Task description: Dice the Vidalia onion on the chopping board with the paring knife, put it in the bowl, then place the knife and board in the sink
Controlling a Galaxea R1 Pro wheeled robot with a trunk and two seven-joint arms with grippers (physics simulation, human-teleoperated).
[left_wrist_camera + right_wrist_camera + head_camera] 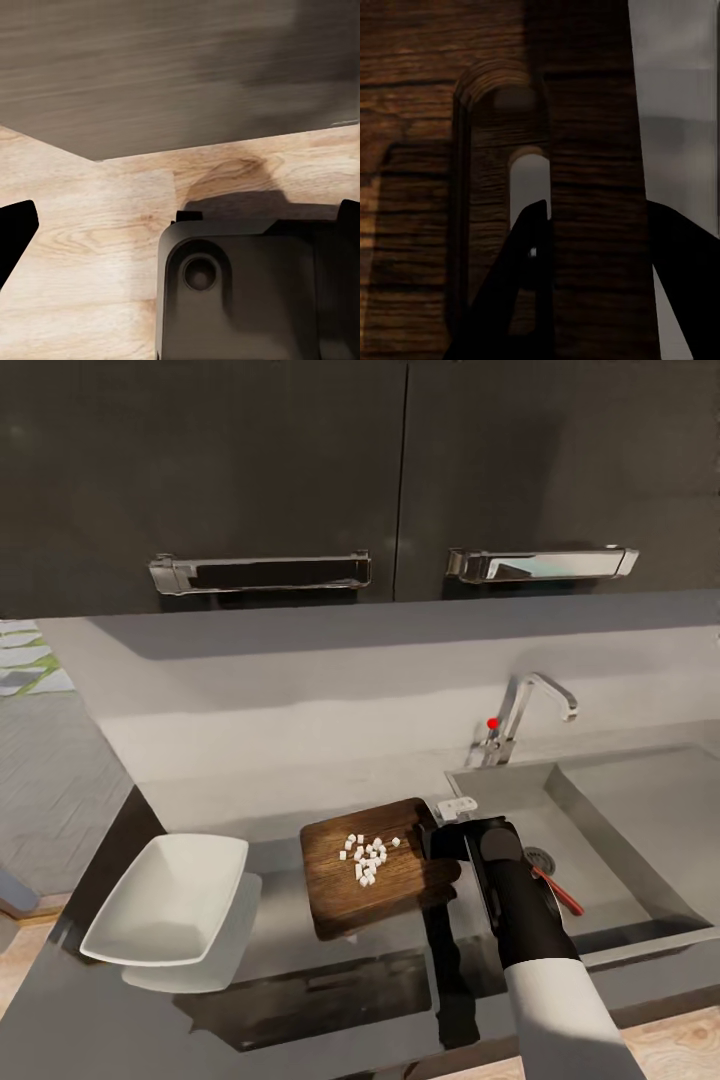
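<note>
— What does the head view give?
— The chopping board (375, 867) lies on the tabletop (300, 960) between the bowl (170, 900) and the sink (620, 830), diced onion (367, 857) heaped on it. The right tool (440, 838) sits at the board's sink-side edge. The paring knife (558, 890) lies in the basin.
— Left wrist?
— Pale wood floor (90, 225); whether that tool is open, I cannot tell.
— Right wrist?
— Dark fingers (521, 285) straddle the board's edge by its slot, seemingly gripping it.
</note>
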